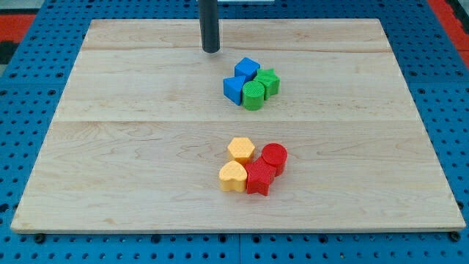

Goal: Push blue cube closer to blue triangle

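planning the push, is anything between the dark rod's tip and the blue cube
Nothing: in the camera view only bare wooden board separates my tip from the blue cube, which sits lower right of it, against the blue triangle.

Lab bench: blue pegboard [44, 33] under wooden board [146, 147].

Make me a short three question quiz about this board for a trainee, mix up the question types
1. True or false: my tip touches the blue cube.
2. Which block sits nearest the view's bottom left of the lower cluster? A) red cylinder B) yellow heart-shaped block C) green cylinder
3. Fill in: the blue triangle lies toward the view's ____ of the blue cube.

Key
1. False: the tip stands apart, up and to the view's left of the cube.
2. B.
3. Bottom left; whether the two touch is hard to tell.
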Robot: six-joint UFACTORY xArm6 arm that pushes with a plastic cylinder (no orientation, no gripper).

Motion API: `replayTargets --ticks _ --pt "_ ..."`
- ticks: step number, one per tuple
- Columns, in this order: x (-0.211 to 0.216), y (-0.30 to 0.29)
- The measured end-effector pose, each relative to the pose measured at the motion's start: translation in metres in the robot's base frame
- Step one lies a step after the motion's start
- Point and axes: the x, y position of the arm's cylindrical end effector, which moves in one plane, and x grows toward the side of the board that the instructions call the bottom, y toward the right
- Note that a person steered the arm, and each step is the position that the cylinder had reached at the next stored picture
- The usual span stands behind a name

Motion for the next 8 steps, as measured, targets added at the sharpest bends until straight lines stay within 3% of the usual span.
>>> replayTargets --ticks 2,4,6,8 --pt "0.000 0.002" --pt "-0.007 0.052" --pt "0.038 0.123" --pt "0.060 0.143"
